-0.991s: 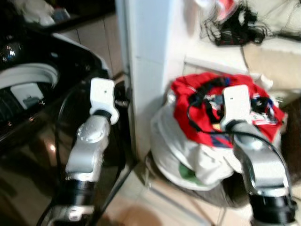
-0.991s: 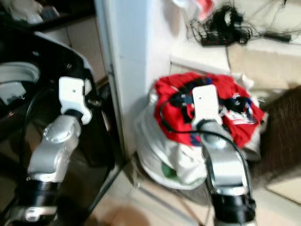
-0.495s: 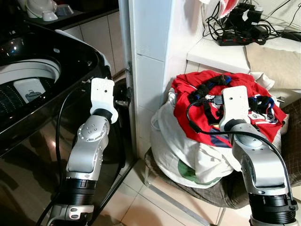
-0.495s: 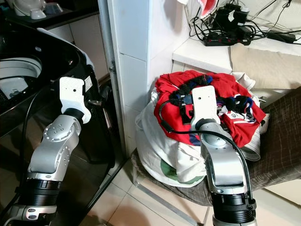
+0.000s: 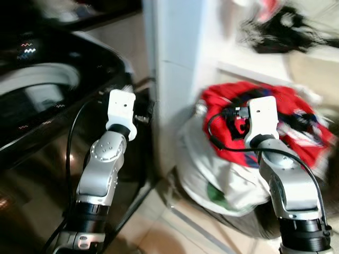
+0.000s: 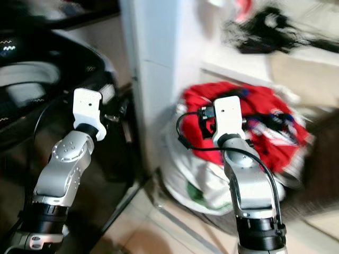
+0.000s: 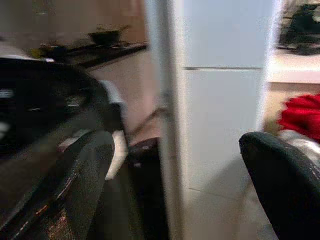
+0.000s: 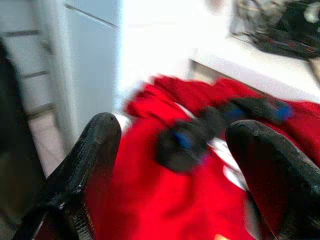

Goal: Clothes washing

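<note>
Red clothes (image 8: 165, 220) just beyond the right fingers (image 8: 85, 165), spread apart, grasping nothing.

Camera swings, picture blurs again

My head view drifts left: the washing machine (image 5: 37, 106) fills more of it, and the red clothes (image 5: 286, 114) slide right.

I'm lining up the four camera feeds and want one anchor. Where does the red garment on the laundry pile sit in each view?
Left eye view: red garment, right of centre, beyond the right gripper.
Right eye view: centre-right, atop the white laundry bag.
Left wrist view: a sliver at the right edge.
Right wrist view: across the lower middle, between the open fingers.
Shared landmark: the white pillar.
</note>
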{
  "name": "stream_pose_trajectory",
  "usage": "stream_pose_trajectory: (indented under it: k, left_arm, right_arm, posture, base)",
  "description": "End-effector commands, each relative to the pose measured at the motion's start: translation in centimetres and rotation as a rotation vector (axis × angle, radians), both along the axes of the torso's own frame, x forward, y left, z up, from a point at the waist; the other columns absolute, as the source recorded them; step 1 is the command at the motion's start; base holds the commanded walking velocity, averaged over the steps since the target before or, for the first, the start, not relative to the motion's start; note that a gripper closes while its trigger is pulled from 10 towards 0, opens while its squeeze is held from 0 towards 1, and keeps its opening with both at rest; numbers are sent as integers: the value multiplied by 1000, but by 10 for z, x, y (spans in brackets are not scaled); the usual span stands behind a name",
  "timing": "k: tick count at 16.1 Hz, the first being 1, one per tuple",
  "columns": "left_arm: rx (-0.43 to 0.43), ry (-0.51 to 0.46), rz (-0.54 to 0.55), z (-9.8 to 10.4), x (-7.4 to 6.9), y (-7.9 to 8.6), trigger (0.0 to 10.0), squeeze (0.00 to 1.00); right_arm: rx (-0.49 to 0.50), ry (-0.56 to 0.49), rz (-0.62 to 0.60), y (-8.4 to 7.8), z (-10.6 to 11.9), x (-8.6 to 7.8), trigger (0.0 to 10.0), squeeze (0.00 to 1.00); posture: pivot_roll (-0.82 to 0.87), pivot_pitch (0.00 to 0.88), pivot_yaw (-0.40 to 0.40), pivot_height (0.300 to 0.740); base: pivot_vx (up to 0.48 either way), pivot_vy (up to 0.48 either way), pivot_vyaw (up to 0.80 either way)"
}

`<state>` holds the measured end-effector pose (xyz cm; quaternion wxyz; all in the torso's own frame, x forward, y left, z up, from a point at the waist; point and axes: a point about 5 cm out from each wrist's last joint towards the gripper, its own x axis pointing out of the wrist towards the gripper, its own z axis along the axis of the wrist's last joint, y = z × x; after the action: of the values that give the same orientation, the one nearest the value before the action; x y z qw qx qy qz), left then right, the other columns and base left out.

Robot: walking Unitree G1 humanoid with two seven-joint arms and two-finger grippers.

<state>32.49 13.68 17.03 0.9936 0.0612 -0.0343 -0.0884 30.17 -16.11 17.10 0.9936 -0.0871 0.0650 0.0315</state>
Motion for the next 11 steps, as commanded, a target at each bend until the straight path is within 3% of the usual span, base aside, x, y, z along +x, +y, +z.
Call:
stream_pose_trajectory:
  k: [1, 6, 8, 11]
  left_arm:
    - [5, -10, 0, 1, 0, 2, 10000, 0]
    - [4, -8, -12, 2, 2, 1, 10000, 0]
    - [2, -8, -6, 2, 2, 2, 10000, 0]
    - [-27, 0, 33, 2, 2, 8, 10000, 0]
  right_arm:
    - [40, -9, -26, -3, 0, 0, 10000, 0]
    - [52, -5, -6, -1, -2, -2, 10000, 0]
    - [48, -2, 13, 2, -2, -3, 10000, 0]
    - [12, 10, 24, 1, -3, -2, 10000, 0]
  posture:
    - [-79, 0, 14, 740]
    - [-81, 0, 22, 740]
    - [-79, 0, 22, 740]
    - [-70, 0, 13, 740]
  base:
    - [390, 0, 0]
    - [386, 0, 0]
    - [362, 0, -800]
    - [0, 0, 0]
